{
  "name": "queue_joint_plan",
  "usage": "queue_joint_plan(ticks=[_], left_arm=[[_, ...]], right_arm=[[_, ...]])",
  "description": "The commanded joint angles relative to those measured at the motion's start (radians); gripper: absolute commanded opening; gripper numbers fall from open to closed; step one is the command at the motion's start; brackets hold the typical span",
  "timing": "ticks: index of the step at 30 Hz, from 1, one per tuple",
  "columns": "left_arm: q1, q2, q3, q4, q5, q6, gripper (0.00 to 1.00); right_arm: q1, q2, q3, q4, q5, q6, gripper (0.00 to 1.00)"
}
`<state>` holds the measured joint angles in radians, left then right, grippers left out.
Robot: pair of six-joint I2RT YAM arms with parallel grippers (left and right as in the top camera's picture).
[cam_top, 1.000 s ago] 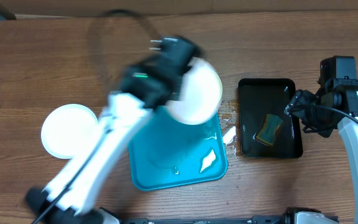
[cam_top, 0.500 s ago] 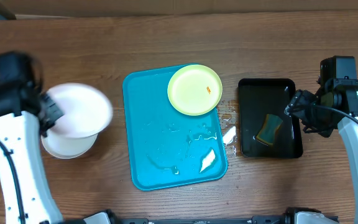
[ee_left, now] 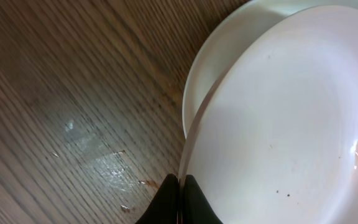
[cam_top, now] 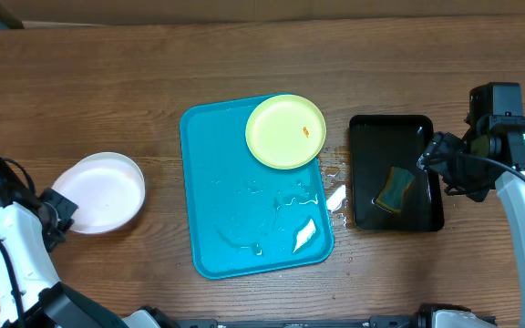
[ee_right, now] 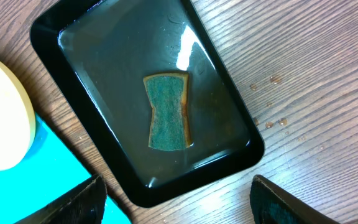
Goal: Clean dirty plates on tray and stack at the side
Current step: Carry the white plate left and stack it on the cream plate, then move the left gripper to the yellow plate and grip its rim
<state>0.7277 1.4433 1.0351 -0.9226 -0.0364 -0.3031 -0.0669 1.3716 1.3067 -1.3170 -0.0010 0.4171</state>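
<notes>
In the left wrist view the upper white plate runs off the right and bottom edges and hides most of the lower white plate. The right wrist view cuts off the green plate at its left edge and the blue tray at its bottom edge.

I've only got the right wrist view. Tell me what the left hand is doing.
Observer: The left hand is at the far left of the table, pinching the rim of a white plate.
Operator: Say what's under that plate.
Observer: A second white plate; the held one lies tilted on it.
Operator: Now report on the green plate.
Observer: The green plate sits in the blue tray's far right corner, with an orange smear on it.
</notes>
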Motion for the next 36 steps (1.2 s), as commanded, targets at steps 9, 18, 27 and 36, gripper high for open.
queue_joint_plan(ticks=[9,18,27,36], left_arm=[[-0.019,-0.01,0.195,-0.1,0.145,0.013,0.35],[-0.418,-0.007,0.25,-0.071,0.409,0.211,0.43],[-0.962,0.196,0.247,0.236,0.281,0.258,0.56],[-1.089,0.441,0.247,0.389,0.055,-0.091,0.52]], right_arm=[[-0.007,-0.007,0.011,-0.001,-0.002,-0.006,0.75],[-0.007,-0.007,0.011,0.013,-0.002,-0.008,0.76],[-0.007,-0.007,0.009,0.017,-0.006,-0.029,0.76],[-0.007,-0.007,0.009,0.017,-0.006,-0.029,0.76]])
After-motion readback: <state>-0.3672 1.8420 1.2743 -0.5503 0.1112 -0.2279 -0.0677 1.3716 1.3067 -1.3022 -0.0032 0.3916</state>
